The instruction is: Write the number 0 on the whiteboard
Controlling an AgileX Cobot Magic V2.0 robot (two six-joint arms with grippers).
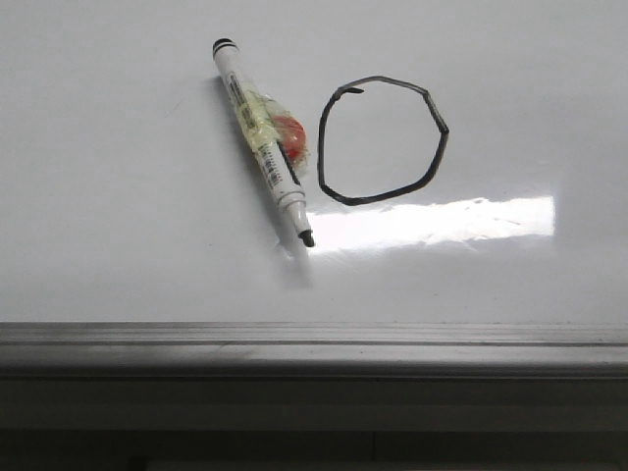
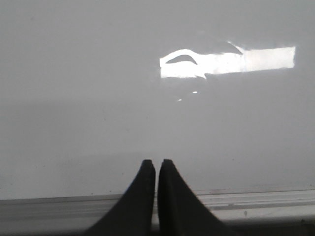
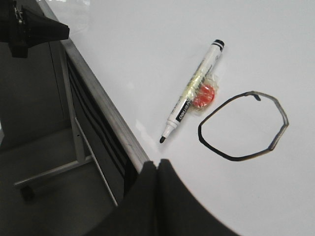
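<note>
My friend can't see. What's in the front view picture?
A thin black hand-drawn ring, the number 0, is on a glossy white whiteboard. Left of it lies an uncapped white marker with yellowish tape and an orange blob, tip toward the board's grey metal ledge.

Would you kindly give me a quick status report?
Left gripper and right gripper shut, empty. Number 0 drawn on whiteboard. Marker lies uncapped beside it.

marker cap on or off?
Off. The marker lies flat on the whiteboard with its dark tip exposed; no cap in view.
</note>
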